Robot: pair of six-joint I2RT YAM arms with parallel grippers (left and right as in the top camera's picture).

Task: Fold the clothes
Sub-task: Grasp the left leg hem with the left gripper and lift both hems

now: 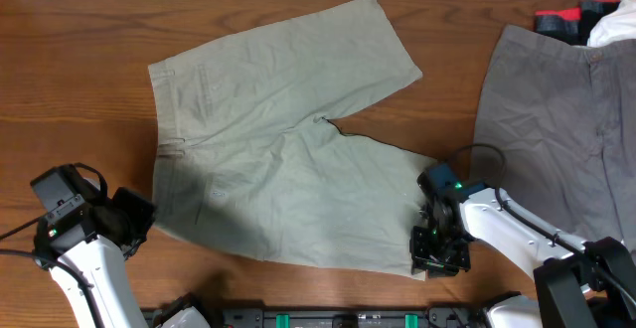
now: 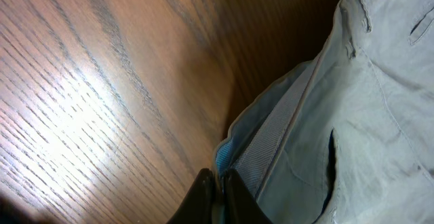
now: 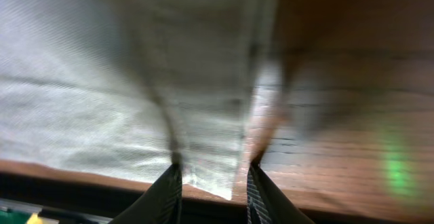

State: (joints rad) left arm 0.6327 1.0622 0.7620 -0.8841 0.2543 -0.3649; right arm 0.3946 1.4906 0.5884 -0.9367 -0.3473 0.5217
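Observation:
The light khaki shorts [image 1: 278, 159] lie spread flat on the wooden table [image 1: 79, 70], waistband to the left and legs to the right. My left gripper [image 1: 139, 219] is at the waistband's near corner. In the left wrist view it [image 2: 218, 180] is shut, with the blue-lined waistband edge [image 2: 271, 142] running into its tips. My right gripper [image 1: 437, 258] is at the near leg's hem corner. In the right wrist view it [image 3: 213, 170] is open, its fingers on either side of the hem corner [image 3: 210, 136]. The grey shorts [image 1: 556, 119] lie flat at the right.
A heap of red, black and white things [image 1: 586, 18] sits at the back right, just above the grey shorts. The table's front edge and a dark rail [image 1: 328, 318] run close behind my right gripper. Bare wood [image 2: 102, 81] lies left of the waistband.

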